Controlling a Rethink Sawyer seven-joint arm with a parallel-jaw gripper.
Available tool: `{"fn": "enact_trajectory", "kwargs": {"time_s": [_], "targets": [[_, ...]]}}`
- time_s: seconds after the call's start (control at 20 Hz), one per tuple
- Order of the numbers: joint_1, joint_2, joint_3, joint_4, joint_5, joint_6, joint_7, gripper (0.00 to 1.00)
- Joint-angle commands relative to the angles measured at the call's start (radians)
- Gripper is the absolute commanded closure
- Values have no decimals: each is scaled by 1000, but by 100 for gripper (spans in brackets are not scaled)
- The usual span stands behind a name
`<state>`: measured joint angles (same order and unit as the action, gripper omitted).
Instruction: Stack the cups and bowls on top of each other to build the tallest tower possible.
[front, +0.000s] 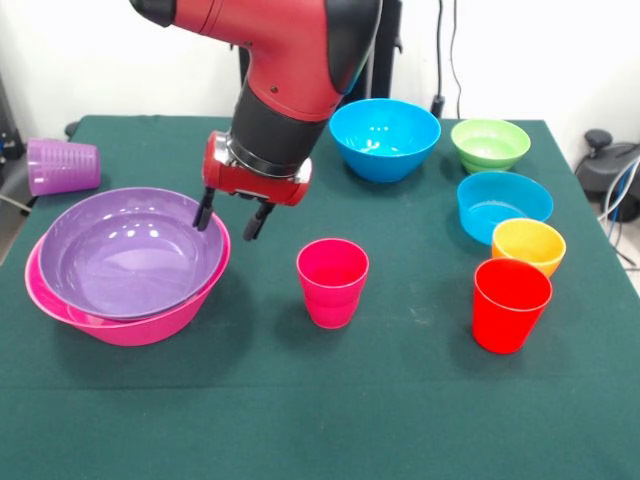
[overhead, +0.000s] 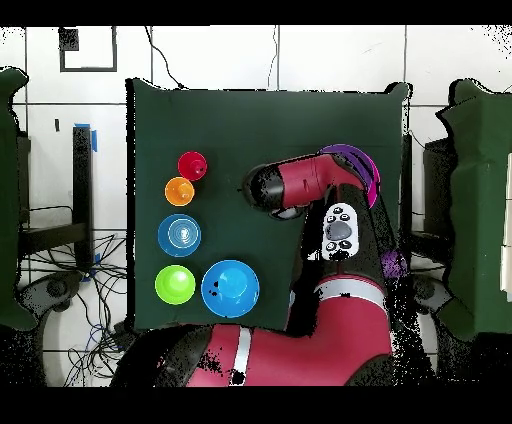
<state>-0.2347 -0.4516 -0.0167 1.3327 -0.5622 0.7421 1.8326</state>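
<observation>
With its black fingers apart and empty at the three-o'clock rim of the glossy purple plastic bowl (front: 128, 255), the gripper (front: 230, 220) should lift clear before fetching the large blue bowl (front: 385, 138).

Even, bright indoor light falls from above on the dark green cloth-covered surface (front: 300, 400), and the glossy plastic bowls and cups cast only short, soft shadows at their feet. Pale glare patches sit inside the large glossy purple plastic bowl (front: 125, 255) and on the shell of the red and black robot arm (front: 290, 50), while the white wall behind is washed out. The front view is in focus throughout; the overhead view is softer, with detail on the small bowls hard to read.
</observation>
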Motion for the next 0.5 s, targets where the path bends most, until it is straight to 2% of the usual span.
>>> {"fn": "enact_trajectory", "kwargs": {"time_s": [0.05, 0.2, 0.5], "targets": [[23, 39, 73, -16, -92, 102, -239, 0], [21, 42, 76, -22, -90, 116, -237, 0], [-14, 34, 124, 6, -20, 142, -217, 0]]}}
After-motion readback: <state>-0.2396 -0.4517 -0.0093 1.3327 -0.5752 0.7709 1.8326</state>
